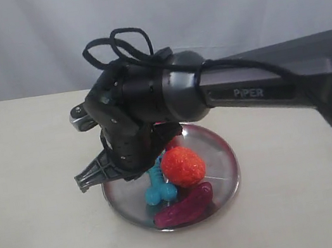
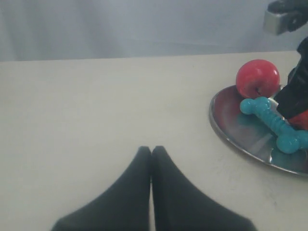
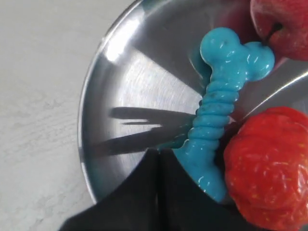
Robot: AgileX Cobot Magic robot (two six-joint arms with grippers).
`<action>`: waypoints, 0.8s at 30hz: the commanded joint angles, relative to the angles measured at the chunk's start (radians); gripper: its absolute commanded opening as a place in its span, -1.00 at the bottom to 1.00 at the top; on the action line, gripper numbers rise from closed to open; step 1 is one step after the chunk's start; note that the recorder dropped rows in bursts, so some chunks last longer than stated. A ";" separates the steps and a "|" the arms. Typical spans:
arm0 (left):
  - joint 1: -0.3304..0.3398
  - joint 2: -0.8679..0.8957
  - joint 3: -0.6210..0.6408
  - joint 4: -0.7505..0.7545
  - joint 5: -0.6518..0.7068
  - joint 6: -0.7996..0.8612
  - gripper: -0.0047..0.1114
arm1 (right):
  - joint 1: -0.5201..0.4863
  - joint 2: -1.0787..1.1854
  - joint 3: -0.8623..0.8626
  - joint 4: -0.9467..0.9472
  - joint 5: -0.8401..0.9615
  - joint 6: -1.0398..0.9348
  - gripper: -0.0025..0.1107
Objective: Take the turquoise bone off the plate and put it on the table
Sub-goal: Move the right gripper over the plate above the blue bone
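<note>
1. Found right gripper (image 3: 157, 153) with fingers pressed flat together, gripping nothing. Poised low over the plate (image 3: 130, 82), just beside the lower shaft of the turquoise bone (image 3: 219, 106).
2. Logged the bone lying flat on the plate, not yet lifted. One knobbed end up against a red apple (image 3: 281, 24), shaft close alongside an orange-red bumpy toy (image 3: 264, 163). Cannot tell whether touching that toy.
3. Noted, in the exterior view, a purple oblong toy (image 1: 184, 205) at the plate's near rim, near the bone's other knobbed end.
4. Found left gripper (image 2: 151, 150) likewise closed and empty, hovering over bare table (image 2: 96, 106), well apart from the plate.
5. Risk, judged: avoid descending with fingers closed. Likely to jab rubber or metal rather than straddle the shaft, so open first.
6. Risk, judged: little room on the toy side. Expect a snagged or dragged orange-red toy if spread too wide.
7. Risk, judged: avoid pinching at a knob, for fear of squirting the rubber out. Beware also of skidding the plate with any sideways push.
</note>
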 commanded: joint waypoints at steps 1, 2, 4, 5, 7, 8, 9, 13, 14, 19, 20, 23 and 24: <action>-0.003 -0.001 0.003 0.000 -0.001 -0.001 -0.92 | -0.025 0.046 -0.008 -0.032 0.000 0.035 -0.96; -0.003 -0.001 0.003 0.000 -0.001 -0.001 -0.92 | -0.033 0.052 -0.008 -0.032 0.000 0.044 -0.96; -0.003 -0.001 0.003 0.000 -0.001 -0.001 -0.92 | -0.046 0.055 -0.008 -0.032 0.000 0.047 -0.96; -0.003 -0.001 0.003 0.000 -0.001 -0.001 -0.92 | -0.050 0.055 -0.008 -0.032 0.000 0.050 -0.96; -0.003 -0.001 0.003 0.000 -0.001 -0.001 -0.92 | -0.050 0.055 -0.008 -0.041 0.000 0.050 -0.96; -0.003 -0.001 0.003 0.000 -0.001 -0.001 -0.92 | -0.050 0.055 -0.008 -0.041 -0.002 0.050 -0.96; -0.003 -0.001 0.003 0.000 -0.001 -0.001 -0.92 | -0.050 0.055 -0.008 -0.041 -0.004 0.050 -0.96; -0.003 -0.001 0.003 0.000 -0.001 -0.001 -0.92 | -0.050 0.056 -0.008 -0.041 -0.010 0.052 -0.96; -0.003 -0.001 0.003 0.000 -0.001 -0.001 -0.92 | -0.050 0.056 -0.008 -0.041 -0.010 0.057 -0.96; -0.003 -0.001 0.003 0.000 -0.001 -0.001 -0.92 | -0.050 0.058 -0.008 -0.041 -0.010 0.066 -0.78; -0.003 -0.001 0.003 0.000 -0.001 -0.001 -0.92 | -0.050 0.058 -0.008 -0.041 -0.010 0.069 -0.68; -0.003 -0.001 0.003 0.000 -0.001 -0.001 -0.92 | -0.050 0.058 -0.008 -0.041 -0.008 0.091 -0.39; -0.003 -0.001 0.003 0.000 -0.001 -0.001 -0.92 | -0.050 0.058 -0.008 -0.041 -0.008 0.094 -0.31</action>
